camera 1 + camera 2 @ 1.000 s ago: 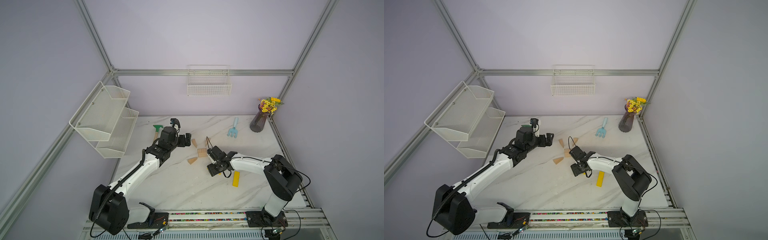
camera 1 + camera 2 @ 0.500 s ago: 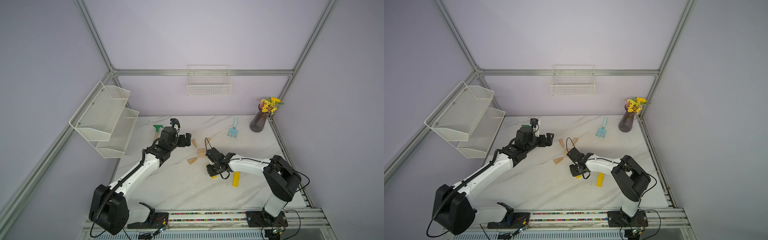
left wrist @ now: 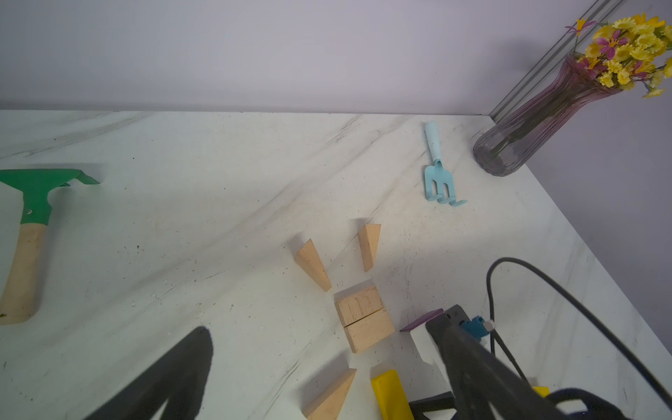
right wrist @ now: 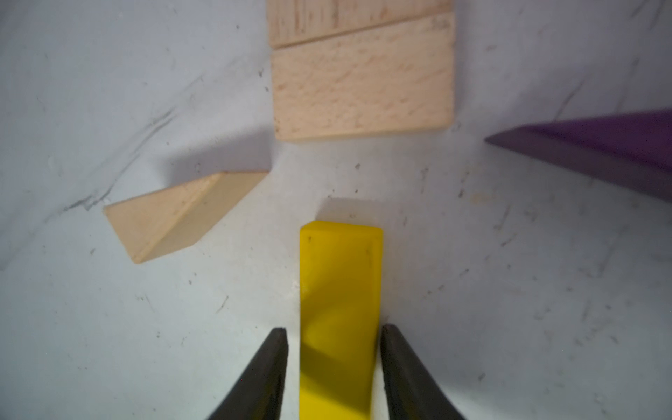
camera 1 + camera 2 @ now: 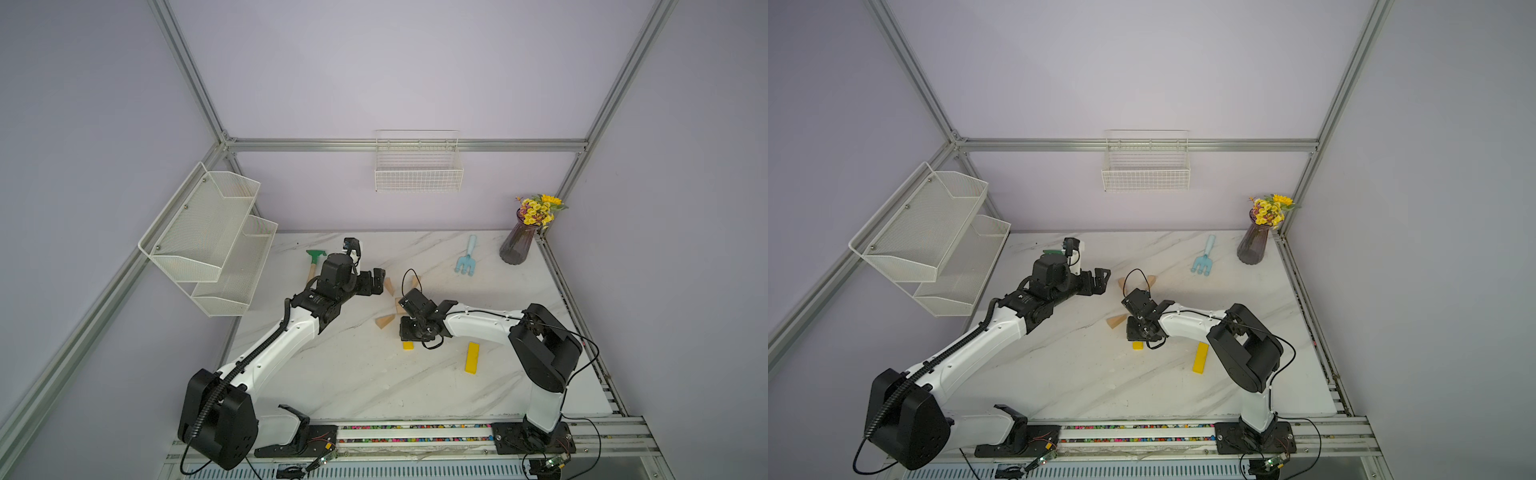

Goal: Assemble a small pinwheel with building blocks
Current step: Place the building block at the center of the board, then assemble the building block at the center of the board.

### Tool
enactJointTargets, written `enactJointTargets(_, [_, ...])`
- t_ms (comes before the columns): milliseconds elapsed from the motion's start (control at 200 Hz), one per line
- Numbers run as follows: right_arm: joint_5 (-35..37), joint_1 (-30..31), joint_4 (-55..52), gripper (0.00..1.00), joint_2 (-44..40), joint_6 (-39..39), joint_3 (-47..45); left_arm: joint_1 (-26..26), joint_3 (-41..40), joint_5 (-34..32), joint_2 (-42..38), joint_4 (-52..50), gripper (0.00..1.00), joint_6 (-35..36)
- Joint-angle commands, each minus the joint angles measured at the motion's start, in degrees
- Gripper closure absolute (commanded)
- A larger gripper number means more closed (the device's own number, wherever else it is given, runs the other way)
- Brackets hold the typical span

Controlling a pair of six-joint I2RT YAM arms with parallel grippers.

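here, yellow bar (image 4: 340, 291) between right jaws

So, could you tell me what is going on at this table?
The robot is laying out a pinwheel from blocks. The right gripper is down over a yellow bar, jaws either side of it with a sliver of gap, its end pointing at the two pale wood blocks. Three wood wedges and a purple wedge lie around them. The left gripper hovers open nearby; a second yellow bar lies apart.
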Motion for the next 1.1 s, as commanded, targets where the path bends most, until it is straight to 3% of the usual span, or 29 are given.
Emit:
enactJointTargets(0, [3.49, 0.59, -1.12, 0.45, 0.8, 3.28, 2.27, 0.13, 1.02, 1.23, -1.81, 1.22, 0.0, 2.04])
enactJointTargets(375, [8.13, 1.72, -6.83, 0.47, 4.4, 4.25, 4.53, 0.1, -1.55, 2.78, -4.45, 1.45, 0.0, 2.21])
enactJointTargets(705, [10.28, 1.96, -7.46, 0.61, 5.41, 4.79, 6.21, 0.16, -3.53, 2.16, -6.31, 1.87, 0.0, 2.52])
enactJointTargets(1095, [10.19, -0.59, -7.12, 0.64, 6.41, 1.03, 7.65, 0.16, -3.5, 2.08, -6.13, 1.62, 0.0, 2.59])
